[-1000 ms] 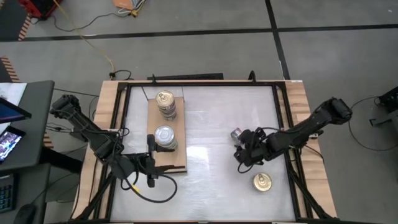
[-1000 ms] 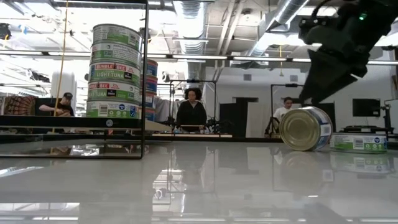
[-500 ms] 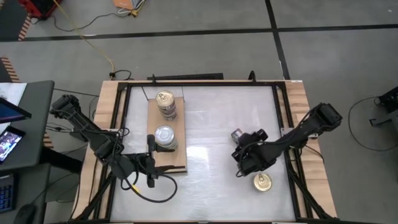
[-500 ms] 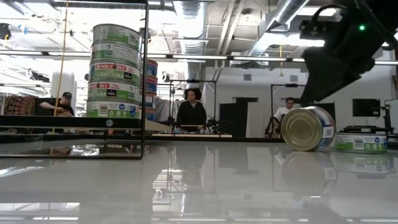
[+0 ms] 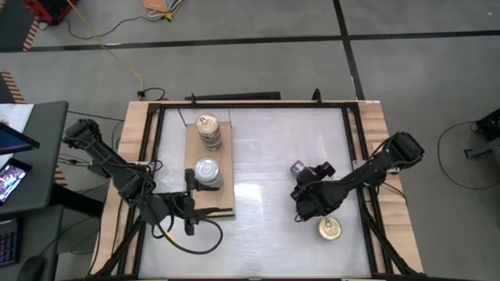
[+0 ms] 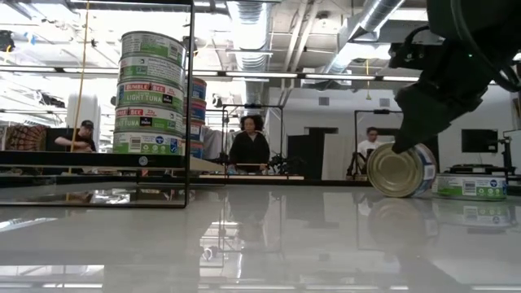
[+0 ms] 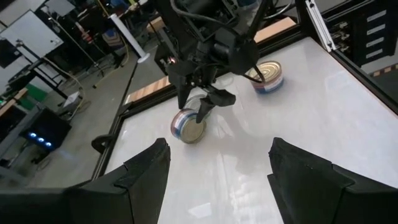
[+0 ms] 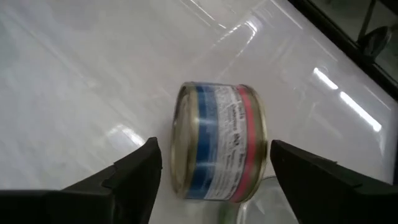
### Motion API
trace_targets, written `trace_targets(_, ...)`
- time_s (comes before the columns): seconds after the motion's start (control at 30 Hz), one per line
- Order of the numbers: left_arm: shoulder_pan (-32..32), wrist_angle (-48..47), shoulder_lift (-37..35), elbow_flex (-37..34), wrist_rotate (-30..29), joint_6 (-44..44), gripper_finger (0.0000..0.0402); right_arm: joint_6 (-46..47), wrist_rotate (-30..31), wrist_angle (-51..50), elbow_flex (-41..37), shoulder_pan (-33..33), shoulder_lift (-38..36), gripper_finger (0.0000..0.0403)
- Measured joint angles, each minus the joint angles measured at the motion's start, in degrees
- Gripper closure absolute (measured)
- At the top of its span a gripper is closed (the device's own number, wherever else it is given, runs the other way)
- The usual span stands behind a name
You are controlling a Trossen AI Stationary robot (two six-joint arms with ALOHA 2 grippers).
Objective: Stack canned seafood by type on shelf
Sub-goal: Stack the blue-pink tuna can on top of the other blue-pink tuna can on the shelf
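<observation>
From above, the right gripper (image 5: 301, 204) hangs over a tin on its edge (image 5: 298, 168), with a gold-topped tin (image 5: 330, 229) lying flat just beside it on the desk (image 5: 266, 140). Well away, the left gripper (image 5: 189, 204) waits by the shelf (image 5: 209, 204), where a gold-topped stack (image 5: 208, 131) and a silver-topped stack (image 5: 208, 172) stand apart, one type each.

At desk level, the rolled tin shows its round face under the right gripper's fingers, a flat tin beside it; the stacks rise off to the left.

The left wrist view shows its own fingers (image 7: 143, 180) spread and empty, facing the right arm over the tilted tin.

The right wrist view shows its fingers (image 8: 134, 177) wide on either side of the tin's label, not touching; probably lined up to clamp it.
</observation>
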Motion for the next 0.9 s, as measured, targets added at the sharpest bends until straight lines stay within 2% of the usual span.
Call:
trace_targets(0.27,0.0,-0.04,0.0,0.0,2.19,-0.26,0.0137,0.28,-0.02,-0.9,-0.02,0.82,-2.08,0.0033)
trace_targets(0.53,0.0,0.02,0.0,0.0,2.28,-0.5,0.0137,0.28,-0.3,-2.75,-2.6,0.17,-6.35,0.0041)
trace_targets(0.73,0.0,0.02,0.01,0.0,2.27,-0.63,0.0137,-3.37,-2.09,7.92,-9.65,-1.93,-9.97,0.0055)
trace_targets(0.9,0.13,0.04,0.0,0.0,2.23,-0.62,0.0137,-10.26,-4.57,18.62,-15.38,-5.02,-11.33,0.0064)
